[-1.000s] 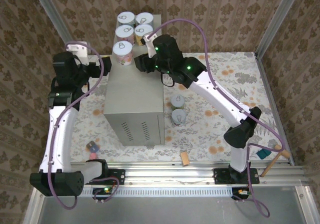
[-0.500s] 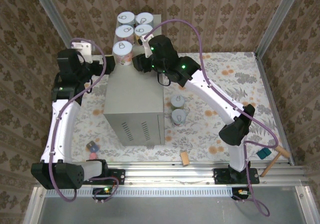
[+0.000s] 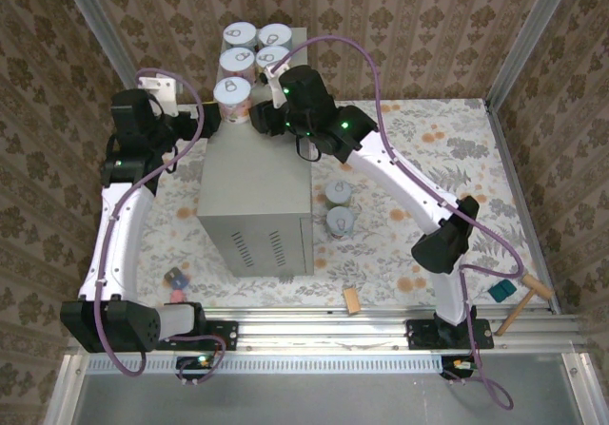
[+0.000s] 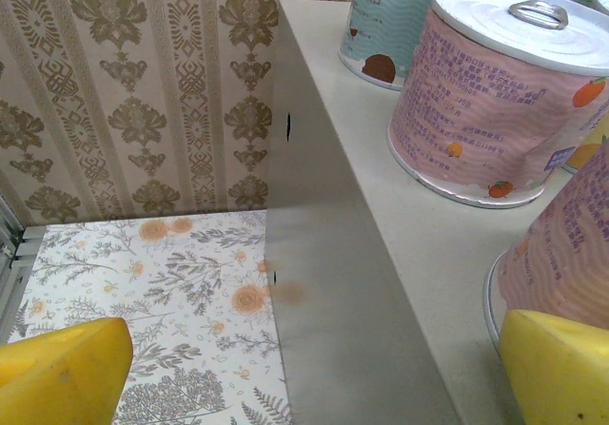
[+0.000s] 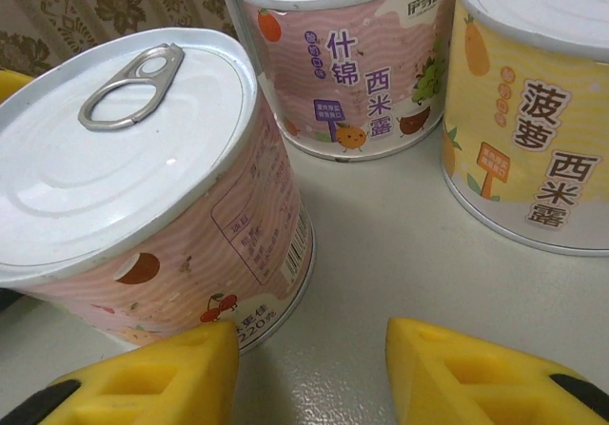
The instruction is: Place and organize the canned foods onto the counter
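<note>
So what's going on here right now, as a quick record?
counter: grey box standing on the floral floor
top cans: five, grouped at the counter's far end
floor cans: two, just right of the counter
left gripper: open, empty, straddling the counter's left edge
right gripper: jaws apart, nothing between them, low over the counter top beside the front pink can
</note>
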{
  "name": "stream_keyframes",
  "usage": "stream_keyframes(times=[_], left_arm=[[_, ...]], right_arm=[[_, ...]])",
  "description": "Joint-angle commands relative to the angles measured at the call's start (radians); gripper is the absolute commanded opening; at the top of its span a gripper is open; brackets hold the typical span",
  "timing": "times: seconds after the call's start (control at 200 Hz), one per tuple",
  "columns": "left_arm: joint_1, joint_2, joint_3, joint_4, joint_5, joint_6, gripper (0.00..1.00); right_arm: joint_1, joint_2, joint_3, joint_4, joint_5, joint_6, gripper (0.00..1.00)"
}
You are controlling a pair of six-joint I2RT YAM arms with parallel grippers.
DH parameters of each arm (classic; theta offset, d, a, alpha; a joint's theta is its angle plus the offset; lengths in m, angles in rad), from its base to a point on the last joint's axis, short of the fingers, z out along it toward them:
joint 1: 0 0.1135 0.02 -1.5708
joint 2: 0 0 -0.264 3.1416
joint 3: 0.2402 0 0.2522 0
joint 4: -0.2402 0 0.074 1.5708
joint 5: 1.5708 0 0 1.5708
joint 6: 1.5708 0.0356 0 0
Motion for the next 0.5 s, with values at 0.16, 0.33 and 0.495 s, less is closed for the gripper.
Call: stream_keyframes(times=[0.16,0.33,0.495], left_arm=[[0.01,0.012,0.036,0.022,0.025,-0.01,1.0],[0.01,0.017,0.041,0.024,0.031,-0.01,1.0],[0.011,0.027,0.049,0.023,0.043,-0.009,1.0]], right_arm=[[0.001,0.037,0.046,-0.026,0.01,0.029,0.47],[0.001,0.036,0.044,-0.031,0.013,0.029,0.47],[0.001,0.033,0.042,-0.033,0.014,0.027,0.47]])
